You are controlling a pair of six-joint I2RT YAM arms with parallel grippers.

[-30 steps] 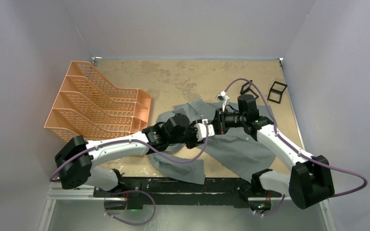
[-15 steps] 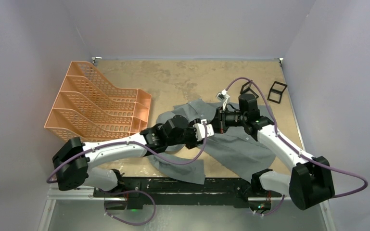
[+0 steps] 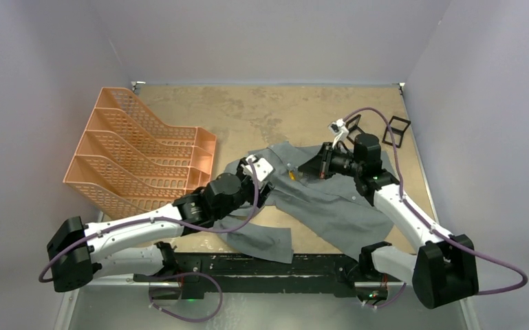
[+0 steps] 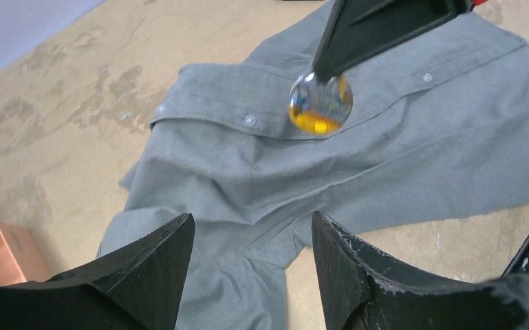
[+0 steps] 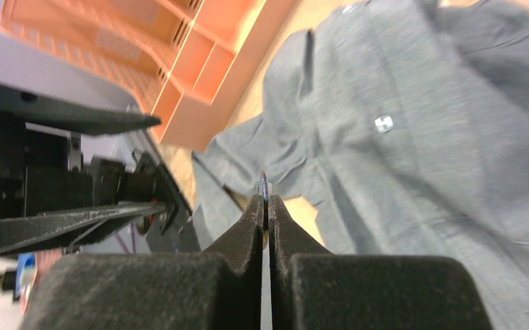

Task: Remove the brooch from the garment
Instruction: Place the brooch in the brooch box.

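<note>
Well, from up top, the grey shirt [image 3: 330,206] lies crumpled on the sandy table [image 3: 247,110]. The brooch [image 3: 292,175] is a tiny yellow dot over the middle of the shirt, by the button strip. The right pincer [image 3: 303,171] reaches in from the right side of the shirt, and its tip is right at the brooch. The left pincer [image 3: 267,185] sits at the left edge of the shirt. From here I cannot tell how its fingers stand. An orange rack [image 3: 137,155] stands well to the left of the shirt.

From the left arm's camera, the brooch [image 4: 320,103] looks like a little round glass bead, clear on top and yellow below. The right pincer [image 4: 323,69] has its black tip pinched on the top edge. The brooch hangs just over the shirt [image 4: 247,165], near a pale button [image 4: 250,120]. The left pincer [image 4: 251,223] is spread wide with nothing in it.

From the right arm's camera, the right pincer [image 5: 264,203] is squeezed tight. Only a thin sliver of the brooch [image 5: 263,182] pokes out between the tips, with the shirt [image 5: 419,137] behind.

I think the brooch is small, light, hard and smooth, so it could slip out of such a thin pinch. Holding it by the rim looks best. The shirt is soft and floppy and would lift along if the pin catches. The pin is hidden, so I cannot tell if it is out of the cloth.
</note>
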